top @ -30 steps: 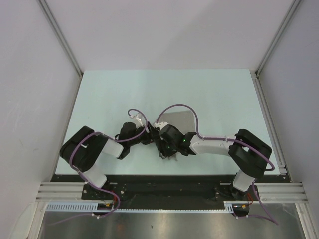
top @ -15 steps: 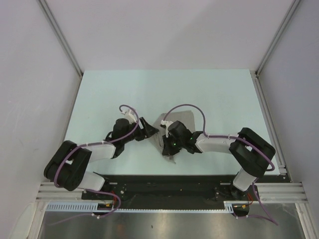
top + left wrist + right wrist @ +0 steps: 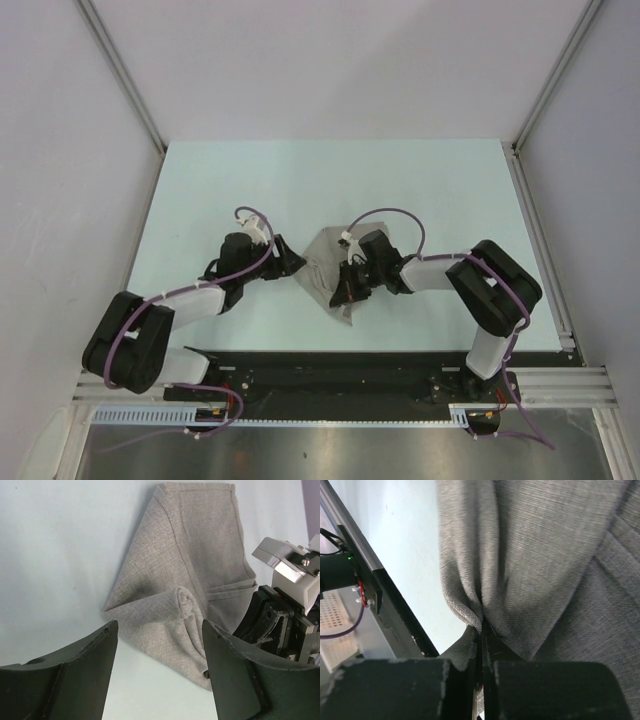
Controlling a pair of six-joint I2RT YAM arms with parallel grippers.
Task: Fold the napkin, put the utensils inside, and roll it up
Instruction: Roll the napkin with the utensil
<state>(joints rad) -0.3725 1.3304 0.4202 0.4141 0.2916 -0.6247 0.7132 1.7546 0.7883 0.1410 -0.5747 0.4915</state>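
Observation:
The light-grey napkin (image 3: 325, 268) lies partly folded and bunched on the table's middle. It also shows in the left wrist view (image 3: 185, 565), with a rolled bulge at its near part, and in the right wrist view (image 3: 545, 555). My right gripper (image 3: 347, 284) is shut on a pinched fold of the napkin (image 3: 481, 625). My left gripper (image 3: 295, 264) is open and empty just left of the napkin, its fingers (image 3: 80, 675) low over the table. No utensils show; a small dark tip pokes from the napkin's near edge.
The pale table (image 3: 420, 190) is walled on three sides. A black rail (image 3: 330, 365) runs along the near edge. The right arm's wrist (image 3: 285, 605) stands close to my left gripper.
My left arm has swung out to the left and its gripper has drawn back from the napkin. My right gripper has barely moved and is now shut with the cloth pinched.

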